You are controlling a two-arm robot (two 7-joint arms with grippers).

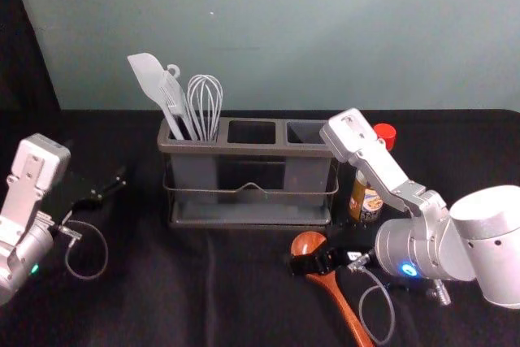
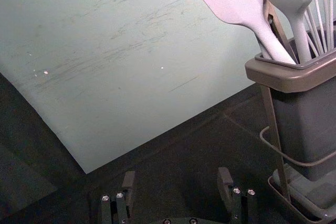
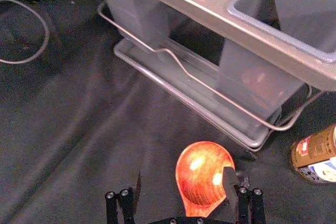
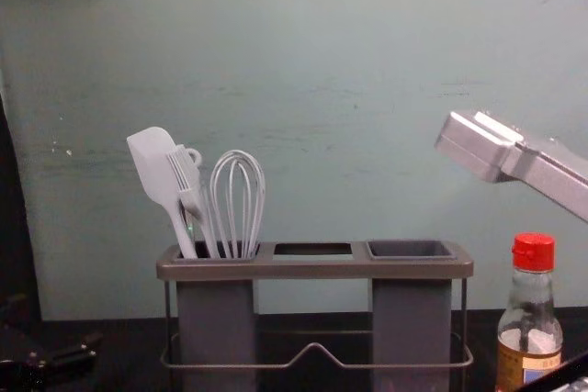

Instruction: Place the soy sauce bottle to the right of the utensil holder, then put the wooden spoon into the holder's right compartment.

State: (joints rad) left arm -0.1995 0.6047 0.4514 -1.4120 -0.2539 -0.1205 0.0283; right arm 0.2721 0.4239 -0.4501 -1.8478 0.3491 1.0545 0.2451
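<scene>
The wooden spoon lies on the dark cloth at the lower centre-right of the head view, bowl toward the holder. The right gripper is over it, fingers spread and clenching nothing, one overlapping the bowl's edge; whether they touch I cannot tell. The soy sauce bottle stands upright just right of the utensil holder, so that half looks done; lifting and inserting the spoon is left, and the grip probably comes next. The right compartment looks empty, as does the middle opening. The left compartment holds a spatula, a brush and a whisk. The left gripper idles at the head view's left, fingers apart.
</scene>
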